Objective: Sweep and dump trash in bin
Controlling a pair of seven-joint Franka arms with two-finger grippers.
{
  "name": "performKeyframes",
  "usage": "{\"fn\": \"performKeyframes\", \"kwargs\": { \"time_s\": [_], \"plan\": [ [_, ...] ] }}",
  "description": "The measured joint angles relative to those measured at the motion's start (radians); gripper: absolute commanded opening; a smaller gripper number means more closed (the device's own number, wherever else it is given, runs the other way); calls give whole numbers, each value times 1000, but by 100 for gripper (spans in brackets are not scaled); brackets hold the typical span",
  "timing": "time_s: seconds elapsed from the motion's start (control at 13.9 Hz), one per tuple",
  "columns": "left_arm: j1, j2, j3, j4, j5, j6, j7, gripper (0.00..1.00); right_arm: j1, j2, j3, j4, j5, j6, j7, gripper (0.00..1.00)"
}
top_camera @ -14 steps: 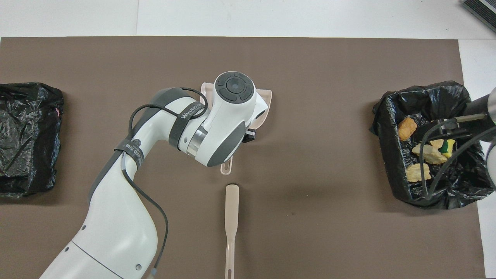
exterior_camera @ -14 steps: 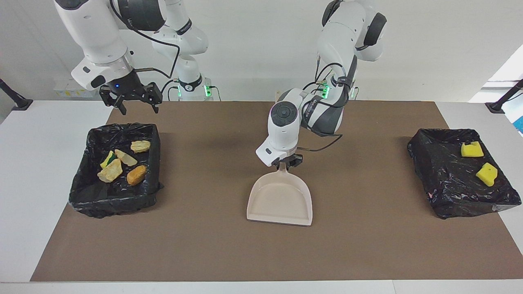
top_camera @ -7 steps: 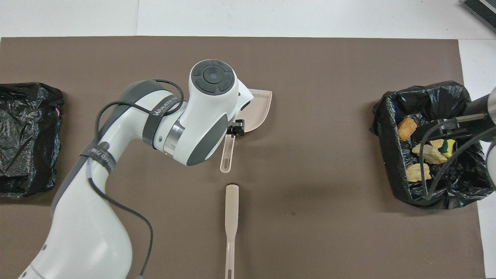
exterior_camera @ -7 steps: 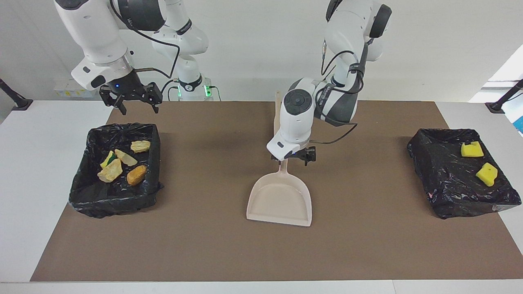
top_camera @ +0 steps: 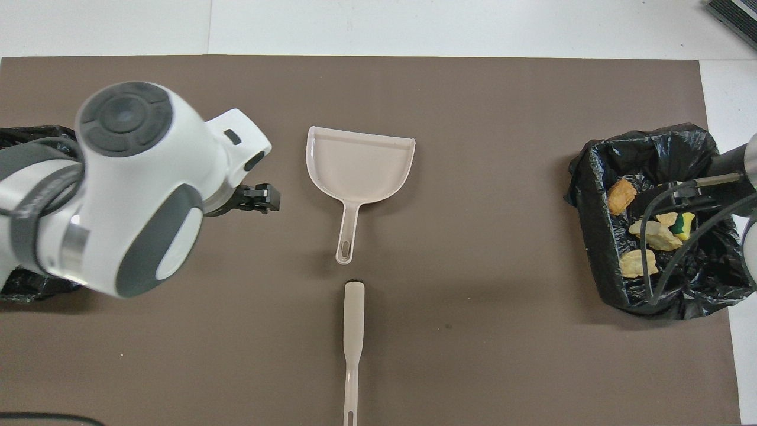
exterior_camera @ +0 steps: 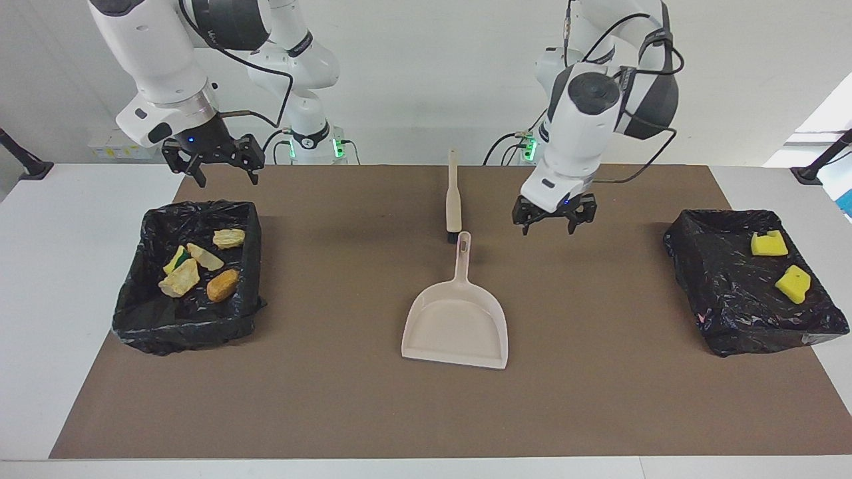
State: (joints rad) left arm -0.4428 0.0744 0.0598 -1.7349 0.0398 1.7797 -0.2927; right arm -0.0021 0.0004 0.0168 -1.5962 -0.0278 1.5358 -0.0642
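The trash lies in two bins lined with black bags. The bin (exterior_camera: 136, 313) at the right arm's end holds several tan and brown bread-like lumps (exterior_camera: 223, 285) and a yellow-green sponge piece (exterior_camera: 176, 258); the bin also shows in the overhead view (top_camera: 591, 236). The bin (exterior_camera: 705, 293) at the left arm's end holds two yellow sponge pieces (exterior_camera: 769, 245). The beige dustpan (exterior_camera: 456, 319) lies flat mid-mat, free of any gripper. My left gripper (exterior_camera: 549, 226) is open and empty, raised over the mat between the dustpan's handle and the sponge bin. My right gripper (exterior_camera: 212, 171) is open and empty, over the lump bin's edge.
The beige brush (exterior_camera: 453, 193) lies on the mat in line with the dustpan's handle, nearer to the robots; it also shows in the overhead view (top_camera: 353, 331). In the overhead view the left arm's wrist covers most of the sponge bin (top_camera: 23, 284).
My left gripper let go of the dustpan's handle, opened, rose and swung toward the left arm's end of the table. The dustpan stays flat on the mat. The right arm has not moved.
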Motion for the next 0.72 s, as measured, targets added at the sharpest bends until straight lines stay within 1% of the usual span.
{"fn": "performKeyframes", "kwargs": {
  "time_s": [0.14,0.29,0.5,0.72],
  "plan": [
    [62,-101,5,-43,0,-49,64,100,0,0,0,0,0,0,0,100],
    [124,-164,8,-56,0,-92,99,100,0,0,0,0,0,0,0,100],
    [232,-220,15,-51,-1,-127,249,100,0,0,0,0,0,0,0,100],
    [309,-238,20,13,-9,-199,379,100,0,0,0,0,0,0,0,100]
  ]
}}
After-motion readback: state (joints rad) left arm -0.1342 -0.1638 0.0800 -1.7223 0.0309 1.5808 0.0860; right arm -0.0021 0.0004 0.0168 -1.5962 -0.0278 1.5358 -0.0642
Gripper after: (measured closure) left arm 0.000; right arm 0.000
